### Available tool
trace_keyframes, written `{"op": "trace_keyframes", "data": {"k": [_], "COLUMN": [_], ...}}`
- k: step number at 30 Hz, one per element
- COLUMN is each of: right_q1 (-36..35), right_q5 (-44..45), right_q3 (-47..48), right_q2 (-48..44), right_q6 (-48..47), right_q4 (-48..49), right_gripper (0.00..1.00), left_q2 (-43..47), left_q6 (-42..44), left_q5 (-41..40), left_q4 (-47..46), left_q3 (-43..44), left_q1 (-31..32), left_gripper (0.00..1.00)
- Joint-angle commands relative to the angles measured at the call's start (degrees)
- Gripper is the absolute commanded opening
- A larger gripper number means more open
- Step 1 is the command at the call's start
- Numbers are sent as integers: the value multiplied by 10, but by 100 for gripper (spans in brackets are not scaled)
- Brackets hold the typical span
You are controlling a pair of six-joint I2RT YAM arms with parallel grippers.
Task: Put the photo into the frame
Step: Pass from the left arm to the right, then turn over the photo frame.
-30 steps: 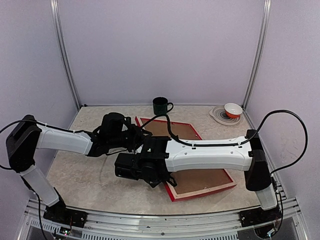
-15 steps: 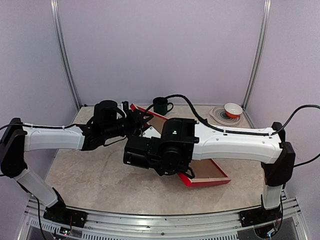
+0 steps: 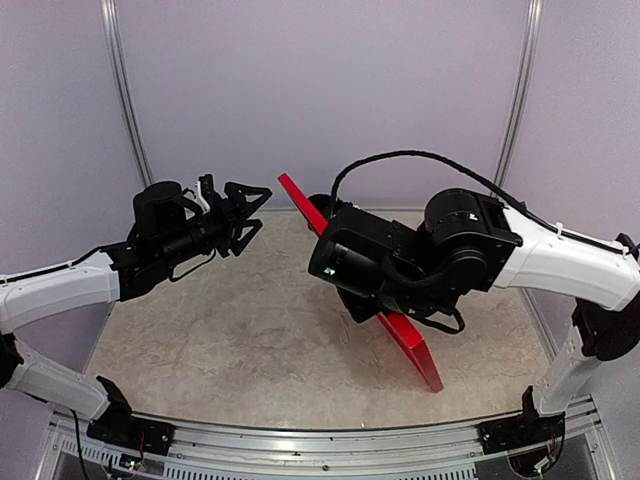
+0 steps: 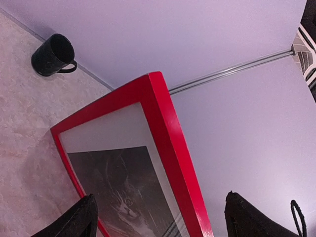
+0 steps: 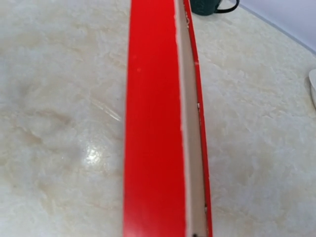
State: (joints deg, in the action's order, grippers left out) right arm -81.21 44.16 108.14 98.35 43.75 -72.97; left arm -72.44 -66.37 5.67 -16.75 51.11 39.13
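My left gripper [image 3: 264, 207] hovering wide open, apart from frame [image 3: 410, 345]. My right gripper [image 3: 353, 293] clamping frame, holding it tilted on edge; photo [image 4: 123, 197] showing at red front.

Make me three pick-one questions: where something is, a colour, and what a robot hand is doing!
1. Where is the dark handled mug? A) on the table by the back wall B) inside the frame C) in a gripper
2. What colour is the large rectangular picture frame? A) blue B) red C) yellow
3. How is the black two-finger left gripper? A) shut on the mug B) shut on the frame C) open, empty
1 A: the left wrist view shows it where table meets wall. 2 B: its front and edge are red. 3 C: its fingers stand spread, apart from the frame.
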Motion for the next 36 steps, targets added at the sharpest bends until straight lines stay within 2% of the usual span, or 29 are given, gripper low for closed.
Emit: {"op": "trace_keyframes", "data": {"k": [1, 4, 7, 12, 27, 36], "right_q1": [39, 78, 106, 122, 152, 199], "right_q5": [-4, -54, -85, -79, -112, -137], "right_q3": [-98, -188, -243, -229, -193, -281], "right_q2": [-112, -179, -228, -247, -268, -307], "right_q6": [0, 18, 32, 42, 58, 108], "right_q4": [157, 227, 266, 250, 293, 344], "right_gripper": [19, 18, 17, 17, 18, 17], "left_q2": [39, 58, 71, 79, 77, 62], "left_q6": [26, 35, 44, 51, 49, 44], "left_q5": [-25, -32, -40, -39, -33, -21], "left_q4": [50, 66, 79, 85, 67, 49], "left_q3": [-22, -39, -59, -90, -128, -148], "left_q1": [-13, -18, -21, -26, -28, -29], "left_gripper": [90, 98, 99, 99, 99, 99]}}
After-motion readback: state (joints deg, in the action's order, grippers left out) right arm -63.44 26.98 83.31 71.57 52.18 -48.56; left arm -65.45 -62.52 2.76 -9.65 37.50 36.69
